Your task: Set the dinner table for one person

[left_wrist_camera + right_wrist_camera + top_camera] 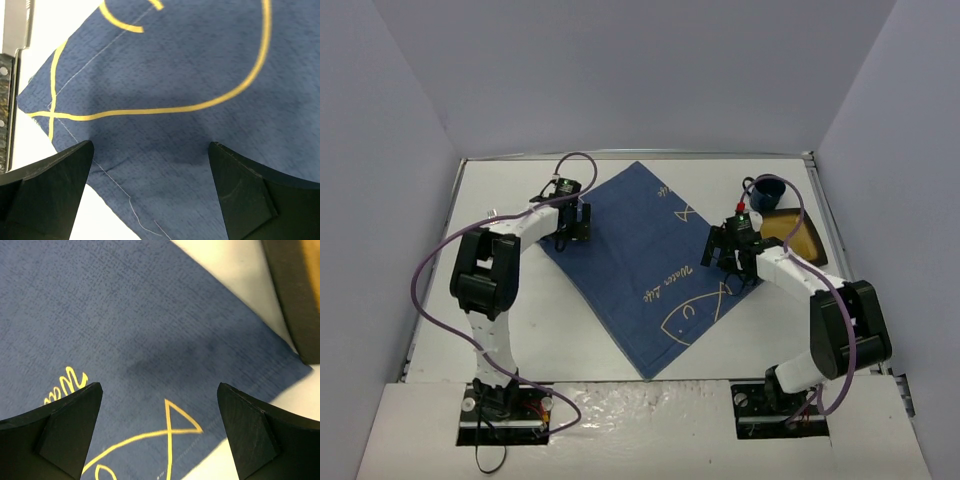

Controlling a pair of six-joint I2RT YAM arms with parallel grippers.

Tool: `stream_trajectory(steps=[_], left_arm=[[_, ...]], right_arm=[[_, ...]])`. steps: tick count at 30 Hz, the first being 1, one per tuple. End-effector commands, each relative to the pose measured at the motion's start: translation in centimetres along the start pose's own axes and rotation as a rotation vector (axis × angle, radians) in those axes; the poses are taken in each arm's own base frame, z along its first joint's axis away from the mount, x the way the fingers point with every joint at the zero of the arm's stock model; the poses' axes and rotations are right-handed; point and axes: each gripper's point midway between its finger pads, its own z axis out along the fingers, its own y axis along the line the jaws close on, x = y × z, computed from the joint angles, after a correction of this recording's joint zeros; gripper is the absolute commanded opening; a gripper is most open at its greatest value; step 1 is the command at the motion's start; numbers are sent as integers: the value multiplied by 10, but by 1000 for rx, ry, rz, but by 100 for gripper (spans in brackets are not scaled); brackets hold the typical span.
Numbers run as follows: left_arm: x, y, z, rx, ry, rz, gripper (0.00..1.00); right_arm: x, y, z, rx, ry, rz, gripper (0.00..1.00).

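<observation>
The dinner table (575,325) is a white tabletop with a thin metal rim. A blue cloth (655,260) with yellow fish prints lies flat on it, turned diagonally. My left gripper (570,222) hovers open over the cloth's left corner (165,100), its fingers (57,187) wide apart with nothing between them. Over the cloth's right corner (125,330), my right gripper (732,255) is also open and empty. Both pairs of jaws stand just above the fabric without pinching it.
A dark blue cup (767,192) stands at the back right. Beside it a brown plate (792,236) lies partly under the right arm, its rim (290,290) close to the cloth's corner. A knife (7,90) with a dark handle lies just left of the cloth.
</observation>
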Motion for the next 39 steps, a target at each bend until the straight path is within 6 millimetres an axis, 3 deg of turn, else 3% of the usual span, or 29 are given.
stream_trajectory(steps=[1, 6, 14, 21, 23, 26, 28, 30, 33, 36, 39], left_arm=[[-21, 24, -8, -54, -85, -143, 97], [3, 42, -1, -110, -18, -213, 97], [18, 50, 2, -128, 8, -279, 97], [18, 53, 1, -129, 18, -314, 97], [8, 49, -7, -99, -3, -323, 97], [-21, 44, -37, -37, -77, -327, 97], [-43, 43, -64, -4, -133, -329, 97], [-69, 44, -106, 45, -221, -328, 97], [-86, 46, -151, 92, -296, -300, 97], [-90, 39, -185, 180, -345, -254, 97], [-75, 30, -211, 280, -382, -184, 97]], right_arm=[[-13, 9, 20, -22, -36, -1, 95], [-13, 6, 44, 19, -26, -7, 97], [-17, 0, 78, 70, 8, -23, 97], [-31, 2, 73, 64, -24, -31, 97], [-46, 8, 59, 34, -71, -35, 98], [-79, 20, 22, -26, -184, -21, 98], [-98, 25, -5, -61, -256, -10, 98], [-117, 27, -36, -95, -333, 8, 99], [-139, 15, -80, -121, -445, 76, 100], [-139, -16, -94, -86, -494, 161, 100], [-131, -41, -104, -57, -527, 172, 100]])
